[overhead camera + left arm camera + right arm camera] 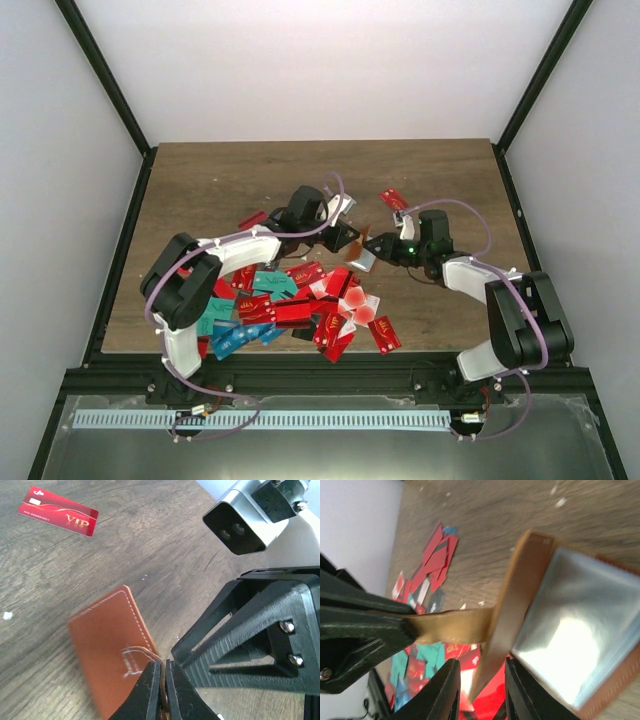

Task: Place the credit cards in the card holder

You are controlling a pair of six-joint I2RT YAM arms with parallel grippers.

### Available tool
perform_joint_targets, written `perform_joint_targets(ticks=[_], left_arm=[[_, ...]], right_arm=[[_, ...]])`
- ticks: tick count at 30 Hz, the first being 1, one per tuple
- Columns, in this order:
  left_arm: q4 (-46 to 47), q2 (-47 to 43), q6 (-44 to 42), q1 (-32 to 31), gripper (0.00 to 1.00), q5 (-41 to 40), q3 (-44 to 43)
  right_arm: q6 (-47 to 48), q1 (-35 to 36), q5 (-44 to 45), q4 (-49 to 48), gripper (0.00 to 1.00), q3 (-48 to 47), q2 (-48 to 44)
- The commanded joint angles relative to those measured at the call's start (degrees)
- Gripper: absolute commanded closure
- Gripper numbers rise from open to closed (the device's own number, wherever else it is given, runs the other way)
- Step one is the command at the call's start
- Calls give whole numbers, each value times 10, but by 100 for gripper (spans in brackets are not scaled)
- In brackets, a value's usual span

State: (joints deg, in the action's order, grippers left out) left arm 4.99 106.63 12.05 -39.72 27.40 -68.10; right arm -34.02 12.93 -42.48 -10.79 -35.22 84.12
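card holder (107,645) hangs over the desk (220,180) at 1 o'clock of the credit cards (290,305), left gripper (164,680) clamped on its strap, right gripper (482,690) part-open astride the cover edge; light, floppy leather with slick clear pockets, so I'd pinch the stitched edge.

The card holder (364,258) sits just past the middle of the table (220,180) toward three o'clock, between two grippers — the left gripper (350,243) at its nine o'clock, the right gripper (383,249) at its three. The heap of credit cards (290,305) lies at its seven o'clock, nearer the arm bases. One lone card (393,198) lies at its one o'clock, well apart from the heap.
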Motion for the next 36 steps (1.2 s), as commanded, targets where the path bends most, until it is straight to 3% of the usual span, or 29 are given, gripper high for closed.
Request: perform_joint_targets(ticks=[1,8,21,30,36], left_arm=[[12,8,-28,18,95,39,-28],[-17,20,-58,36,95,44,-29],[-15,71,-55,55,95,70,-47],[-20,85,-53,69,94,60,-49],[-22,83,-48,76,93,57,-43]], right_arm=[[-31,-3,99,-18,74,-2,-16],[-53,-3,145,-56,73,28,-35],[-73,0,40,-105,79,-40,145],[-71,41,31,-79,81,-89,203],[-66,51,111,14,83,-132,246]])
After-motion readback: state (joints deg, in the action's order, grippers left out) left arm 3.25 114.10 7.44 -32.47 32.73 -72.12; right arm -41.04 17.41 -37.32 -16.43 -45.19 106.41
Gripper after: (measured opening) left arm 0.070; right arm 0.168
